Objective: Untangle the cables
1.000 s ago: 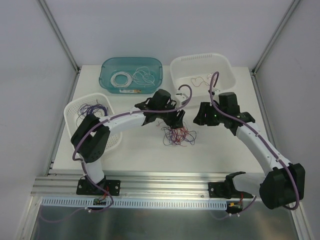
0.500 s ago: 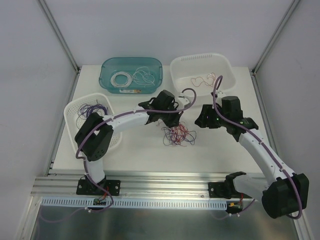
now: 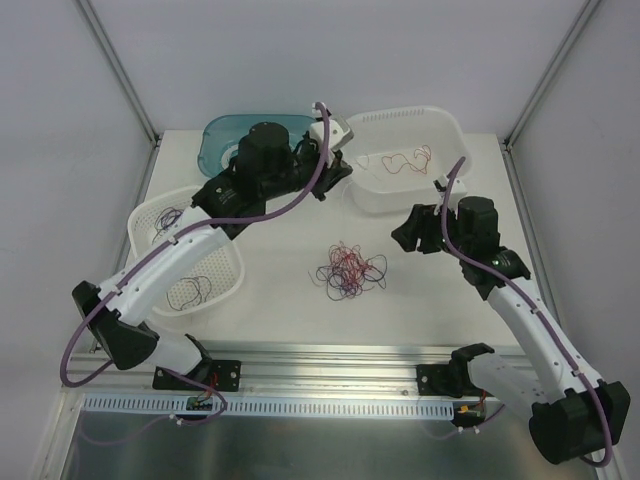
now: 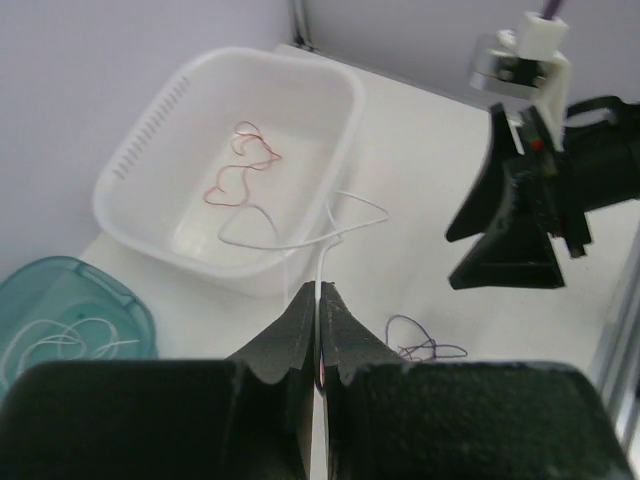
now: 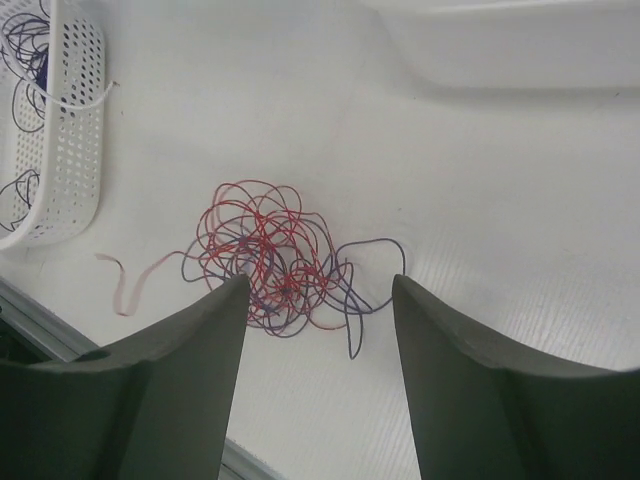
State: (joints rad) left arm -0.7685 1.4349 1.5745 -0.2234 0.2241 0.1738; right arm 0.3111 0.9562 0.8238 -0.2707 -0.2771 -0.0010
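One white wire [image 4: 330,238] is seemingly pinched in the closed left hand [image 4: 318,300]; featherlight, springy cables [image 5: 270,260] below the spread, empty right hand [image 5: 318,284] are best plucked by stray loops.

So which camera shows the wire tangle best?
The right wrist view: the cables fill the middle, red and purple loops clear. The top view shows them tiny; the left wrist view catches only a purple loop.

Robotics lab: alu-frame cell [image 3: 118,68] w/ white table [image 3: 280,315].
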